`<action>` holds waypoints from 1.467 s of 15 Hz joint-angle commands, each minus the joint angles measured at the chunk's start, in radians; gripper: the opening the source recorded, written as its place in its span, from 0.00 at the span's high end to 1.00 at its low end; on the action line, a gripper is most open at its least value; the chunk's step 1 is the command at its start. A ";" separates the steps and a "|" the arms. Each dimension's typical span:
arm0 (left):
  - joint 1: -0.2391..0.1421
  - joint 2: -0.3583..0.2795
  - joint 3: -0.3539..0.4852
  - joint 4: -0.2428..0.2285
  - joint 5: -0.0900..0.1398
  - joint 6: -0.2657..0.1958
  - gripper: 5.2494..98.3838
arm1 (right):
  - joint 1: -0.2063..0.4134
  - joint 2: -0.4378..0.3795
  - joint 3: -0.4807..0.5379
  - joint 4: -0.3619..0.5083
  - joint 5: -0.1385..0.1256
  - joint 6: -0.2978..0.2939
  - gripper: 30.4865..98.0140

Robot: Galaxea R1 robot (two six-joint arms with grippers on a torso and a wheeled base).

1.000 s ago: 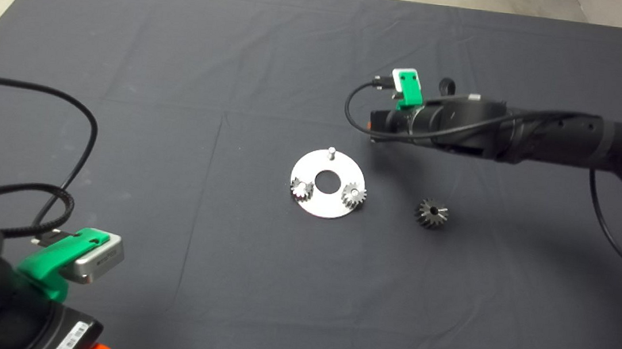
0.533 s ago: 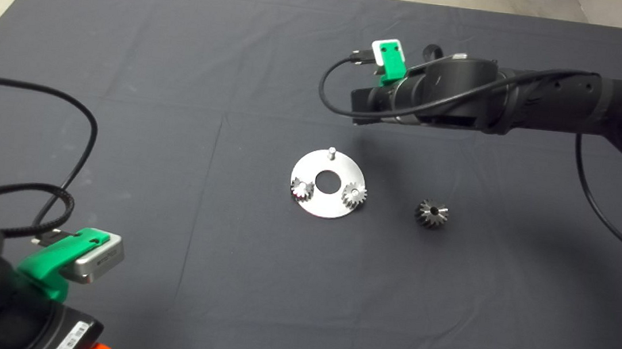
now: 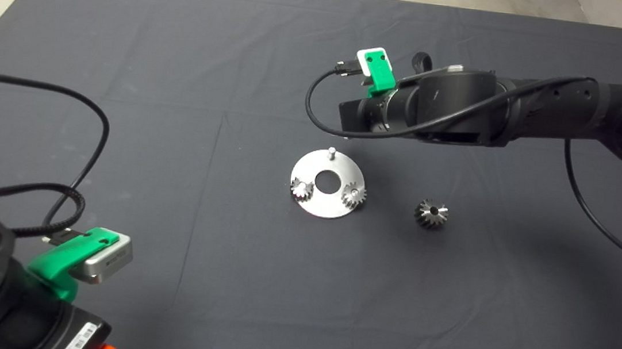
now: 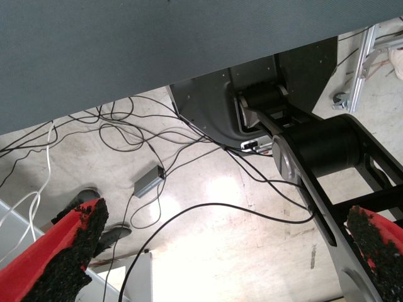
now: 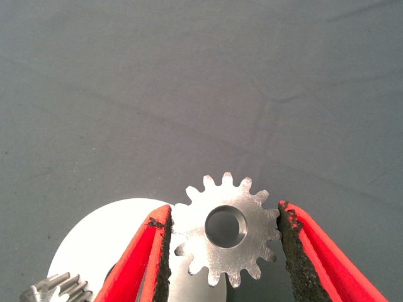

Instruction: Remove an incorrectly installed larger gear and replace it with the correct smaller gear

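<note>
Left gripper (image 4: 223, 246): parked off the mat (image 3: 183, 68) at 8 o'clock, fingers wide apart, holding nothing.

Plate (image 3: 319, 205): mid-mat. Seated gears at its 8 o'clock (image 3: 301, 189) and 4 o'clock (image 3: 354, 193); bare pin (image 3: 332, 152) at 12 o'clock.

Right gripper (image 5: 223, 251): above the plate's 12 o'clock edge, clamped on the smaller gear (image 5: 220, 261), which lies flat with its bore open.

Larger gear (image 3: 432, 213): already off, lying on the mat at 3 o'clock of the plate.

Handling advice: centre the bore over the pin, keep the gear level, descend slowly, and release only once it is seated. Tilt would likely jam it.
</note>
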 commanded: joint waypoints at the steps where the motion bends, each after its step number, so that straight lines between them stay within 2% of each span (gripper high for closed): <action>1: -0.007 0.005 -0.010 0.007 0.005 0.003 0.01 | 0.033 0.000 0.011 0.001 0.009 0.002 0.85; 4: -0.009 0.063 -0.081 0.024 0.006 0.043 0.01 | 0.059 -0.013 0.088 -0.003 0.010 -0.004 0.85; 6: -0.009 0.065 -0.067 0.026 -0.001 0.032 0.01 | 0.059 -0.003 0.093 -0.008 0.012 -0.006 0.85; 7: -0.009 0.071 -0.069 0.026 0.004 0.026 0.01 | 0.059 0.002 0.093 -0.008 0.012 -0.009 0.85; 8: -0.009 0.071 -0.069 0.023 0.022 0.025 0.01 | 0.062 0.011 0.099 -0.008 0.013 -0.006 0.85; 9: -0.008 0.068 -0.063 0.021 0.051 0.025 0.01 | 0.062 0.023 0.104 -0.008 0.012 -0.006 0.85; 10: -0.007 0.066 -0.049 0.021 0.061 0.025 0.01 | 0.062 0.035 0.111 -0.010 0.010 -0.004 0.85; 12: -0.007 0.064 -0.028 0.021 0.061 0.025 0.01 | 0.062 0.075 0.113 -0.016 0.007 -0.006 0.85; 14: -0.006 0.048 -0.024 0.021 0.061 0.023 0.01 | 0.059 0.082 0.116 -0.036 0.009 -0.006 0.85; 17: -0.007 -0.040 0.015 0.023 0.059 0.026 0.01 | 0.046 0.052 0.209 -0.138 -0.007 -0.006 0.86; 18: -0.007 -0.040 0.013 0.023 0.058 0.026 0.01 | 0.032 0.028 0.242 -0.159 -0.028 -0.001 0.86; 19: -0.007 -0.027 0.013 0.023 0.052 0.026 0.01 | 0.030 0.008 0.261 -0.160 -0.037 -0.001 0.86; 22: -0.006 -0.014 0.018 0.023 0.056 0.016 0.01 | 0.025 -0.038 0.275 -0.161 -0.037 -0.001 0.86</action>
